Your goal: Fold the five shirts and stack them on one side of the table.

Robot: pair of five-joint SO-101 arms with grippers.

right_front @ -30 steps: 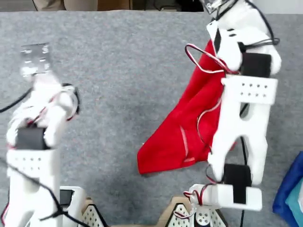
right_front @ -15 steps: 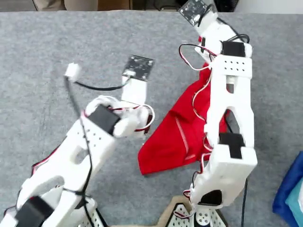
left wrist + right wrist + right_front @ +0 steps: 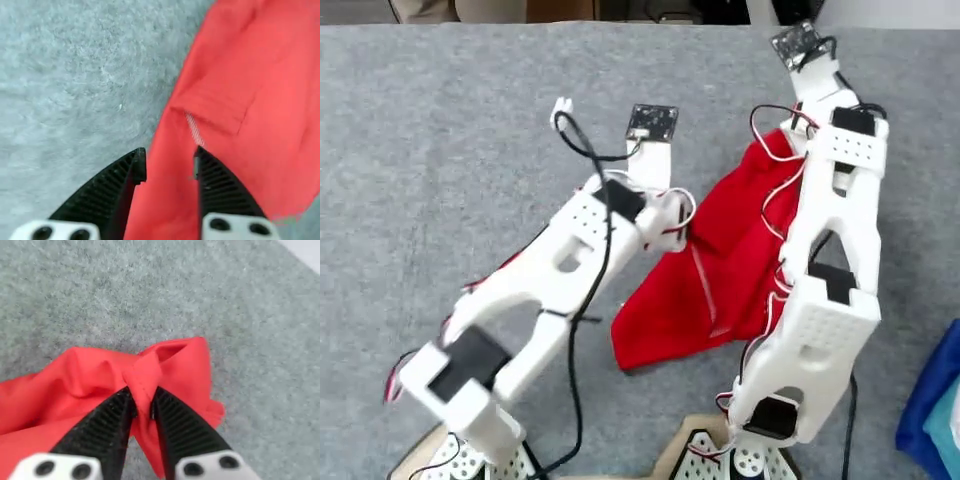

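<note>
Left arm (image 3: pixel 565 265) swung across from desk's left side to red shirt (image 3: pixel 705 285); left end effector (image 3: pixel 168 161) now spread, straddling shirt's edge, probably to grab it for fold. Right end effector (image 3: pixel 142 396) pinching bunched far corner, anchoring cloth. Shirt lies mid-desk, unfolded. Desk (image 3: pixel 470 130) grey felt; blue cloth (image 3: pixel 935 395) at right edge

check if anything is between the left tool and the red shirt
Nothing visible does. The left tool hangs open right over the edge of the red fabric shirt, with the grey felt table beside it. The right tool is shut on a fold of it.
</note>
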